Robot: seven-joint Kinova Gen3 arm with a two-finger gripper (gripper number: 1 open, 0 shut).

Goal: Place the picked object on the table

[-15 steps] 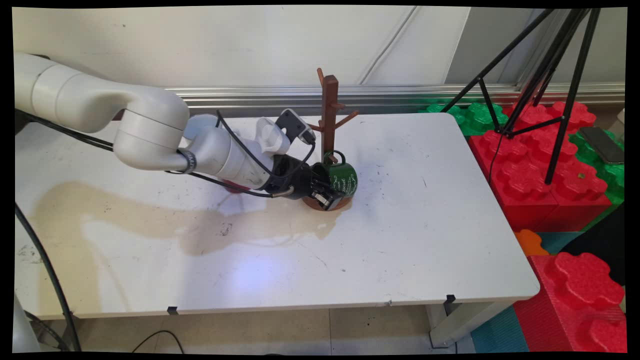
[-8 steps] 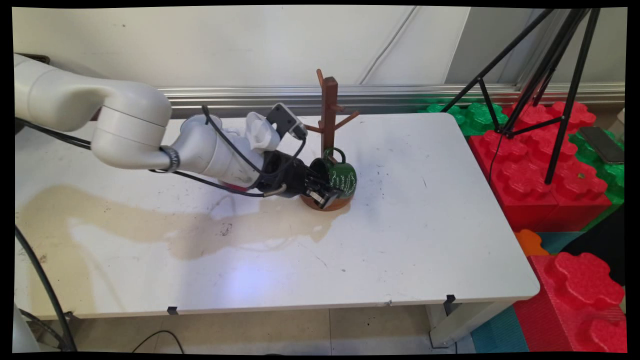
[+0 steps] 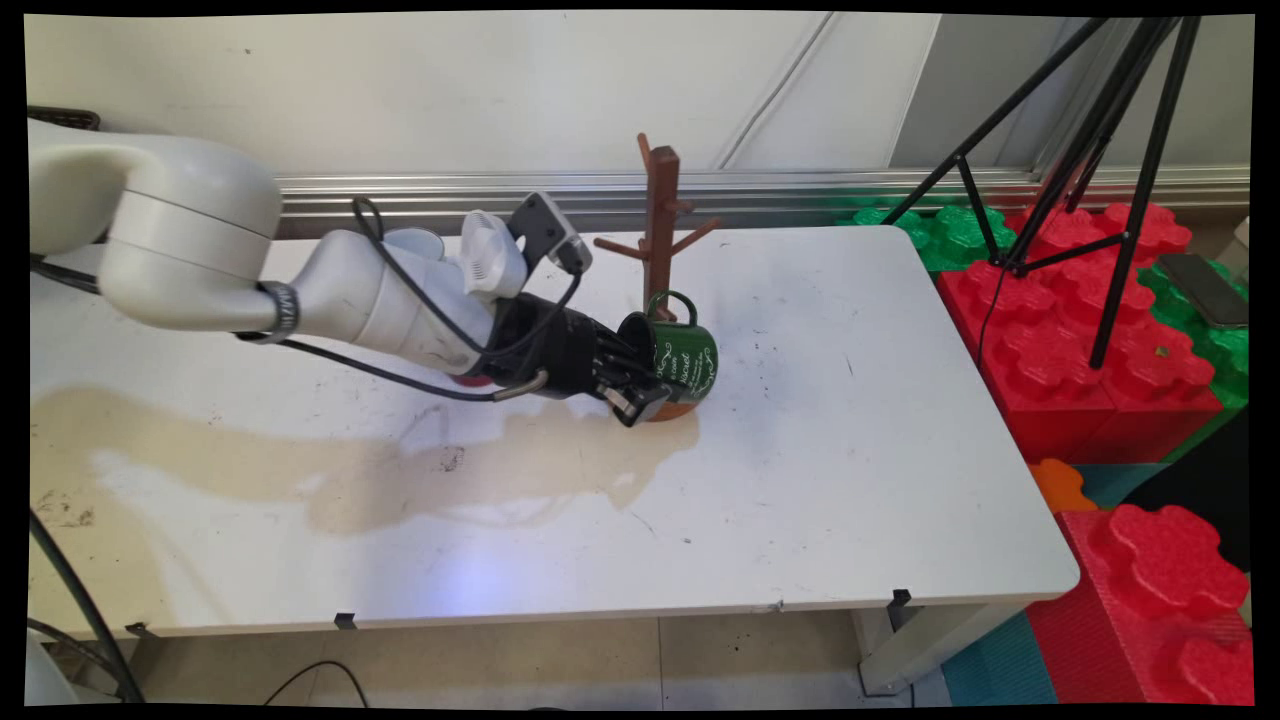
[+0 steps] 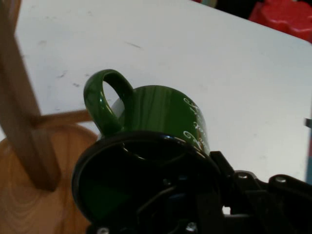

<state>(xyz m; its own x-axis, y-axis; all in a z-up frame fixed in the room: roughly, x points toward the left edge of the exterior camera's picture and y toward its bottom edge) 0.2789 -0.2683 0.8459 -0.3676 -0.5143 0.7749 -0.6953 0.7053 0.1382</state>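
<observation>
The main view shows the gripper (image 3: 637, 388) reaching in from the left with its fingers clamped on the rim of a green mug (image 3: 682, 357), held on its side with the mouth toward the arm and the handle up. The mug hangs just over the round base of a wooden mug tree (image 3: 659, 228), whose pegs stand bare near the table's (image 3: 850, 480) far edge. The hand view adds the mug's dark inside (image 4: 136, 187) and one finger reaching into it, the tree's post (image 4: 22, 107) and grained base to the left. White cursive lettering runs along the mug's side, unreadable. Bare tabletop lies right of the mug; red and green foam blocks (image 3: 1090, 330) lie beyond the table's edge.
</observation>
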